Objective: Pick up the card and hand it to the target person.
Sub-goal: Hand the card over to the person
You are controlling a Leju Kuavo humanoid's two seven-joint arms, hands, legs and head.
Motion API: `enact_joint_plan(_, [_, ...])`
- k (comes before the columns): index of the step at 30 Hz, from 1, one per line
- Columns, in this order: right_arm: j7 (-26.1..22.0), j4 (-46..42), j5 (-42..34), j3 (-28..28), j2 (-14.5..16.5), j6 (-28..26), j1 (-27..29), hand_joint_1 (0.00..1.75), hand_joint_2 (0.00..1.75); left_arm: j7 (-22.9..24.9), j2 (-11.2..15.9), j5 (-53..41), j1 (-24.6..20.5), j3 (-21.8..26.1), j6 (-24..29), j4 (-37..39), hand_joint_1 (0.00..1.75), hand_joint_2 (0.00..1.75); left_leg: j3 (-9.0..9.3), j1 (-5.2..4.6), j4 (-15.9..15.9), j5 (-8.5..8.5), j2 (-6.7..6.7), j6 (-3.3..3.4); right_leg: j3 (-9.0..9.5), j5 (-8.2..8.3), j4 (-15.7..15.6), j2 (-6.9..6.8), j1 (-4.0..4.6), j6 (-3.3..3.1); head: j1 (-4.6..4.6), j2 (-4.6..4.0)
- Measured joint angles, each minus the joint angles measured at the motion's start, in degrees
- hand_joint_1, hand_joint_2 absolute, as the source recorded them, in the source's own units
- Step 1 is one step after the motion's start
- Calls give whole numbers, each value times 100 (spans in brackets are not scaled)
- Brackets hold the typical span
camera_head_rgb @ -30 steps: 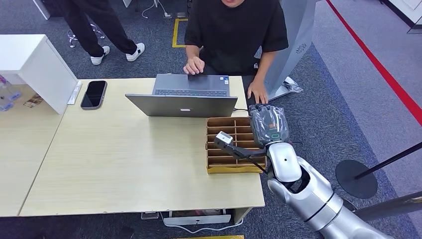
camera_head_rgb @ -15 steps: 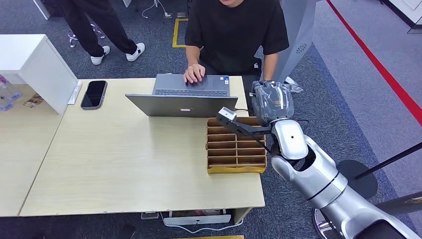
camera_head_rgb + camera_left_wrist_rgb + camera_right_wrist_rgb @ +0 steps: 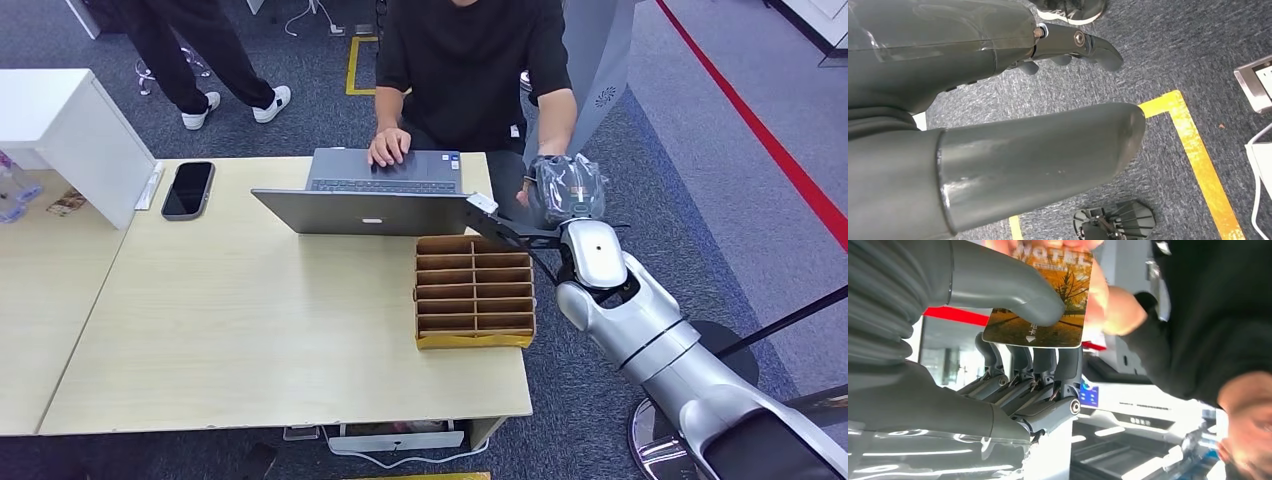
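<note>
1. We see a grey carpeted floor [image 3: 680, 180] with red and yellow tape lines around a pale wooden bench [image 3: 250, 330].
2. The bench carries a laptop [image 3: 370, 200], a phone [image 3: 188, 188] and a cardboard divider box [image 3: 474, 292].
3. Our right hand [image 3: 562, 190] pinches the card [image 3: 1040, 305], which the seated person's hand [image 3: 1098, 295] touches.
4. Our left hand [image 3: 998, 135] hangs over the carpet, fingers apart, holding nothing.

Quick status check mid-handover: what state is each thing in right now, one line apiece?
card: pinched between the right hand's thumb and fingers, the person's fingers already on its far end
right hand: raised beside the desk, holding the card
left hand: holds nothing, hanging over the carpet
person's hand: touching the card
laptop: open, the person's other hand on its keyboard
divider box: on the desk
phone: flat, screen dark
</note>
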Motion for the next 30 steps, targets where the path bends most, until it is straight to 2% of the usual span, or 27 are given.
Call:
enact_joint_plan(5, [8,372,-3,8,7,-20,-9,131,175,11,-7,-12,-5,-1,-21,0,0,0,0,0,0,0,0,0,0,0,0,0,0,0,1,0])
enact_joint_plan(7, [13,483,4,8,8,-30,-9,123,175,20,-7,-14,-5,-2,-31,0,0,0,0,0,0,0,0,0,0,0,0,0,0,0,1,0])
enact_joint_plan(8, [18,537,13,8,9,-32,-10,107,175,24,-7,-16,-5,-3,-34,0,0,0,0,0,0,0,0,0,-1,0,0,0,0,0,1,0])
enact_joint_plan(11, [36,659,62,12,10,-34,-10,23,175,25,-7,-26,-7,-7,-37,0,0,0,0,0,0,0,0,0,-1,0,0,0,0,0,1,0])
enact_joint_plan(12, [41,684,81,14,10,-33,-10,6,175,23,-7,-30,-8,-9,-37,0,0,0,0,0,0,0,0,0,-1,0,0,1,0,0,1,0])
enact_joint_plan(14, [50,724,116,17,10,-29,-10,0,175,22,-7,-34,-10,-12,-38,0,0,0,0,0,0,0,1,0,-1,0,0,1,0,0,1,0])
enact_joint_plan(24, [109,844,190,84,12,-39,-9,0,175,23,-7,-68,-20,-18,-45,0,0,0,1,0,1,0,1,0,-1,0,0,1,0,0,2,0])
enact_joint_plan(27, [126,859,125,95,10,-296,3,0,175,23,-7,-69,-20,-18,-44,0,0,0,1,0,1,0,1,0,-2,0,0,2,0,0,1,0])
enact_joint_plan(30, [49,838,-140,45,12,-795,88,0,175,17,-7,-64,-18,-18,-38,0,0,0,1,0,2,0,1,0,-1,0,0,1,0,0,1,0])
